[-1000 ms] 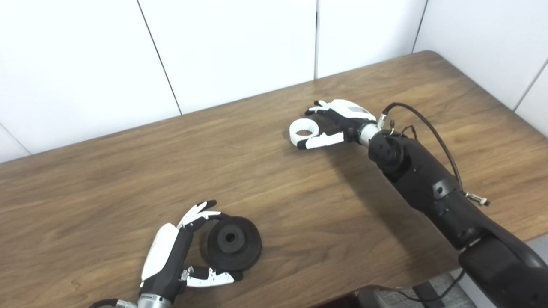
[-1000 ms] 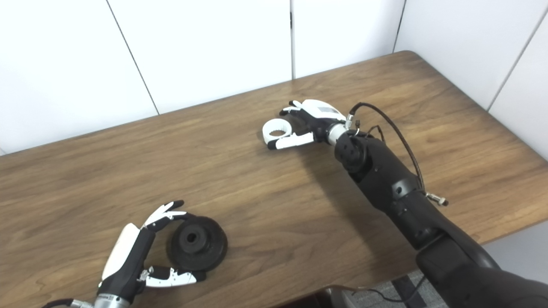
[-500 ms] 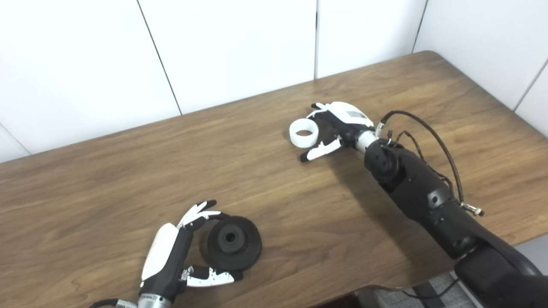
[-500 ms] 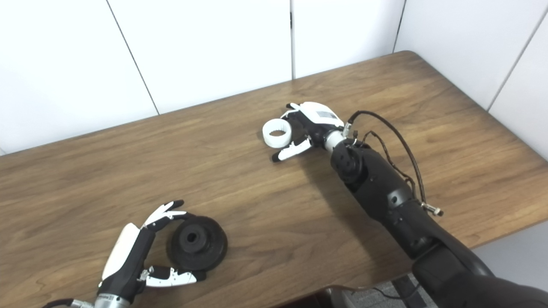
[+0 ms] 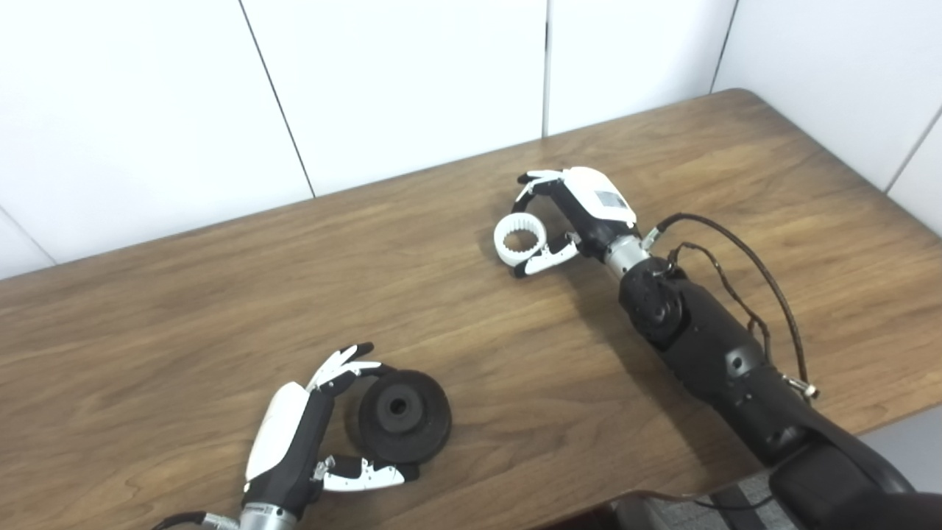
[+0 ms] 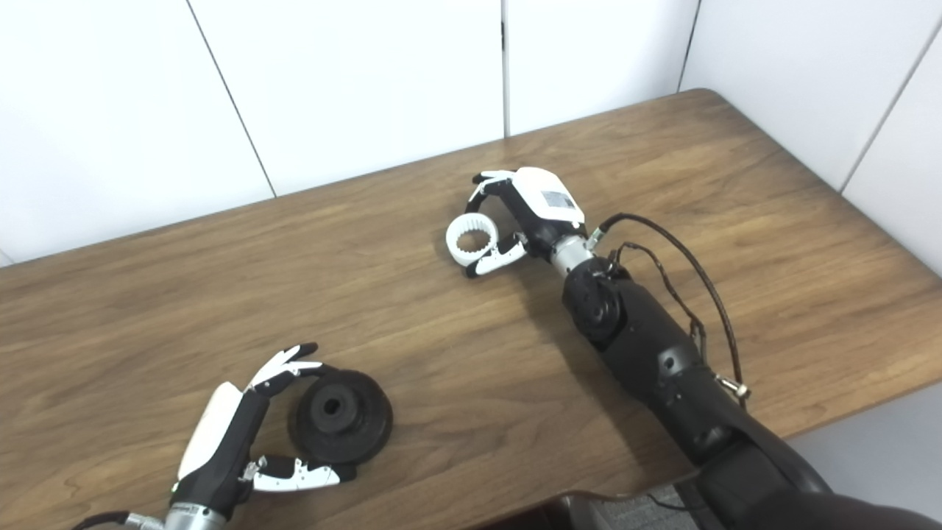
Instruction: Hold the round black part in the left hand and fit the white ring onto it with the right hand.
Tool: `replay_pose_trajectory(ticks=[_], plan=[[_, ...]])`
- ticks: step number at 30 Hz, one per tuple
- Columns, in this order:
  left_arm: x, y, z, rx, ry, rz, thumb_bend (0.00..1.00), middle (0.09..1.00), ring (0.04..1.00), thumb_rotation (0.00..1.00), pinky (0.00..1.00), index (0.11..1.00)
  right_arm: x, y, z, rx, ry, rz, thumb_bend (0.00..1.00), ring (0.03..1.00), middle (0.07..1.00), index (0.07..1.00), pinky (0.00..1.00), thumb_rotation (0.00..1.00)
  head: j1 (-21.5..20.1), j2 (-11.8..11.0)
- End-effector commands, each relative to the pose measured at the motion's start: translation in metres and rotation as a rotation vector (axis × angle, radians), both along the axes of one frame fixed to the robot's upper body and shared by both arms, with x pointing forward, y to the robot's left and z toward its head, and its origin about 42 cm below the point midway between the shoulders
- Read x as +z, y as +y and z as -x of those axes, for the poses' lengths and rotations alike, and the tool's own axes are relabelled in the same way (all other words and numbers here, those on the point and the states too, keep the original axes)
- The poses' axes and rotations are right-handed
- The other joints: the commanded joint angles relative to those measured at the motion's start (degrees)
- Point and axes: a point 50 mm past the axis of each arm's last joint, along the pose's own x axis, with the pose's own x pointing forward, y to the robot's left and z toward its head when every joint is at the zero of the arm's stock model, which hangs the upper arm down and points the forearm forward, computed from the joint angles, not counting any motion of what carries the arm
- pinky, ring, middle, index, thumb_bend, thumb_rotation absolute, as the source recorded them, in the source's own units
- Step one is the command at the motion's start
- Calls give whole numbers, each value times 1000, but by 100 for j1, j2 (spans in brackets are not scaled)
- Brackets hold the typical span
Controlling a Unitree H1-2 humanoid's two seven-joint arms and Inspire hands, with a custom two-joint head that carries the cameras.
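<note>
White fingers [image 5: 531, 181] of the right hand [image 5: 581, 213] are curled over the far side of the white ring [image 5: 520, 241], and the thumb is pressed to its near side, so the ring is pinched by its outer wall. It is tilted with its toothed bore facing up and toward the camera, and appears to be raised off the table [image 5: 184, 309], though contact cannot be ruled out. It is held toward the far edge of the table, right of the middle.

Near the front edge, left of the middle, the round black part [image 5: 403, 417] is bracketed by the left hand [image 5: 294, 442]: fingertips are laid on its far rim and the thumb along its near rim, while the part seems to rest on the wood. Whether it is truly clamped cannot be told.

The ring is judged to be light, stiff plastic, smooth outside and liable to slip or twist if squeezed unevenly; the outer wall is the proper hold, with the bore kept unobstructed. The black part is judged heavier and matte, perhaps rubbery, and is best taken across its rim so that the raised hub and centre hole are left exposed. The two pieces are well apart.
</note>
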Motion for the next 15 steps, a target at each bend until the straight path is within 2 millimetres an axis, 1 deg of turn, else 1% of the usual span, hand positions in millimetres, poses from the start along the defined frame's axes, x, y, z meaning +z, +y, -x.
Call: replay_pose_trajectory(ticks=[1,11,15], plan=[[5,2,-1,-6,-15,-6,522,910,949,72,836,491,5,-4,-5,-15,-32,7,518,859,801,484,932,137,9,4],[7,-1,-1,-9,-18,-17,521,914,954,74,844,492,3,-9,-1,-23,-21,-6,518,853,800,484,914,138,124,93],[8,-2,-2,-8,-18,-14,521,914,953,74,850,491,6,-9,2,-21,-25,-23,518,862,801,483,918,139,166,120]])
